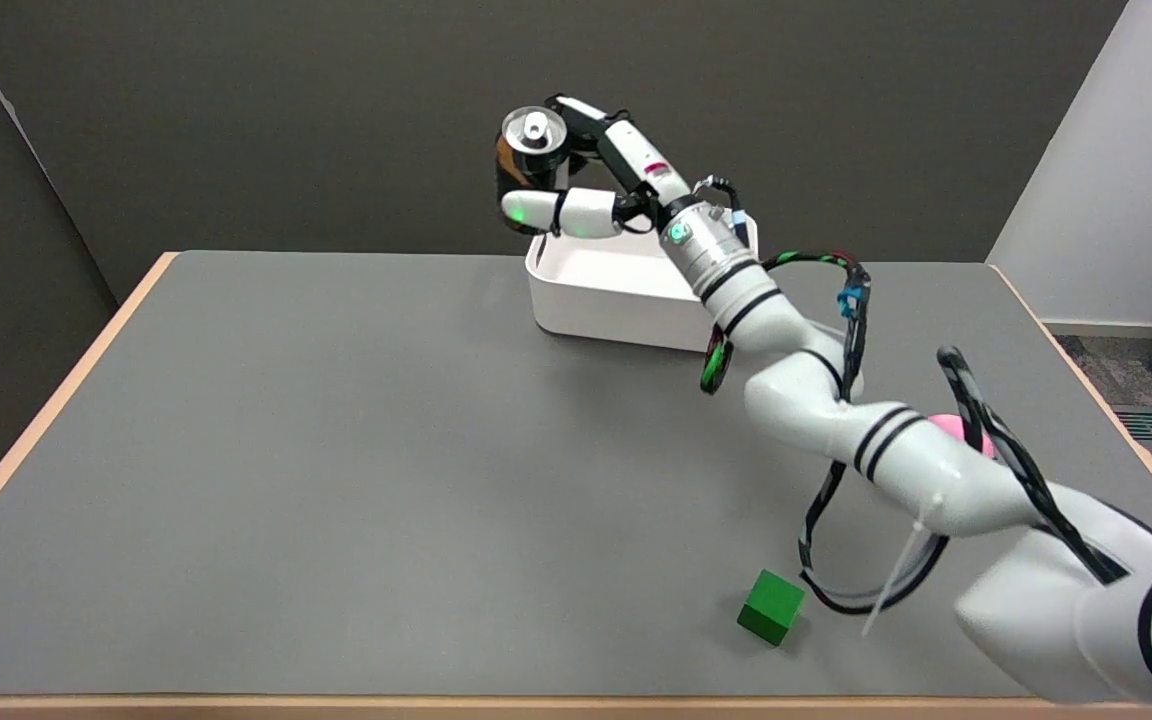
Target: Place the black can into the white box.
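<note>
- Dark grey walls are filling the top of the frame, and a grey table [336, 450] with a pale wooden edge is spreading across the middle and bottom.
- A white box [616, 290], open at the top, is sitting on the table just right of centre in the upper half of the frame.
- The right arm [836, 420] is reaching in from the lower right corner and stretching diagonally toward the upper centre, with black cables looping along it.
- The right hand [586, 190] is wrapping its fingers around the black can [528, 165]; a white finger is crossing the can's lower front, and darker fingers are pressing behind it near the top.
- The can is hanging in the air, upright or leaning slightly, silver top facing the camera, above the box's upper-left corner in the frame.
- Judging by this, the carrying step is nearly finished: the can is lifted and arriving over the box but not yet inside it.
- The next move is probably calling for a small shift rightward in the frame so the can is sitting fully over the opening, then lowering it and spreading the fingers.
- A green cube [771, 606] is resting near the bottom edge, right of centre.
- A pink ball [956, 427] is peeking out behind the arm at the right.
</note>
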Robot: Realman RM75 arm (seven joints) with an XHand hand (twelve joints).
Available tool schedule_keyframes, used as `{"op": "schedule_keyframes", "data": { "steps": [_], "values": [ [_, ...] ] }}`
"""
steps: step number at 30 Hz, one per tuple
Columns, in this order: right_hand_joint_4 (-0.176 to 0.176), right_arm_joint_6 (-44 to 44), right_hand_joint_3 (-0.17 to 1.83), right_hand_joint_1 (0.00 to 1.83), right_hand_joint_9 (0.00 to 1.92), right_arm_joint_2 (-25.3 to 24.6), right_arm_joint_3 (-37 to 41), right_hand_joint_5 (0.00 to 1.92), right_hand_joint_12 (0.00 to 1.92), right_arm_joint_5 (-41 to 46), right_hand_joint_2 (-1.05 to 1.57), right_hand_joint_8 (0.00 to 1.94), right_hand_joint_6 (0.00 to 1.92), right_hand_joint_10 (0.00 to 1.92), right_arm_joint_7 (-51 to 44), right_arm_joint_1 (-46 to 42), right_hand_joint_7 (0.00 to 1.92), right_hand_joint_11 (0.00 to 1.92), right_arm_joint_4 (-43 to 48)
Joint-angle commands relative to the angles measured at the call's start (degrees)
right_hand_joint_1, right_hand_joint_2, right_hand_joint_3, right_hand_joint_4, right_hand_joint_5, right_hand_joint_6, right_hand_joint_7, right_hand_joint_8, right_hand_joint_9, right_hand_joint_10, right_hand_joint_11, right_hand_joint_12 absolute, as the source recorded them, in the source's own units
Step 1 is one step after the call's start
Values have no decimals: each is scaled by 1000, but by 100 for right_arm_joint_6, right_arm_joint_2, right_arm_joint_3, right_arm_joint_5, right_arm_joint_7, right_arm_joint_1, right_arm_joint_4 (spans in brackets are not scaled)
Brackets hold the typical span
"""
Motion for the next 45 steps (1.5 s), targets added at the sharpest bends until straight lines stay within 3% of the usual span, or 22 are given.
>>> {"op": "schedule_keyframes", "data": {
  "steps": [1,11,25,27,28,32,34,36,38,45],
  "values": [
    [164,-343,302,810,519,-369,76,585,1401,540,1191,827,1602,1058,-993,1464,625,313,-2570],
    [165,-343,306,800,495,-245,184,574,1376,1123,1196,804,1618,1037,-1121,1261,607,286,-2932],
    [175,-477,287,781,499,-182,21,556,1363,1088,1215,782,1638,1001,-1121,1059,606,289,-2775],
    [146,-479,791,892,483,-137,-56,421,1349,1062,871,734,1238,983,-1121,1031,593,286,-2665],
    [139,-479,890,902,458,-93,-113,384,1339,1054,795,669,1083,951,-1121,1009,559,277,-2589],
    [126,-471,925,834,351,47,-237,323,1279,1044,735,465,735,803,-1107,934,433,216,-2331],
    [101,-459,997,718,256,110,-255,234,1180,1030,662,403,506,689,-1083,876,331,135,-2205],
    [97,-444,969,734,231,150,-255,228,1192,1028,655,358,476,662,-1076,830,316,103,-2110],
    [90,-426,1008,627,151,188,-255,173,1108,1028,632,335,451,606,-1073,787,245,74,-2006],
    [81,-447,927,636,107,262,-261,161,1134,1028,622,271,370,546,-1068,678,207,16,-1889]
  ]
}}
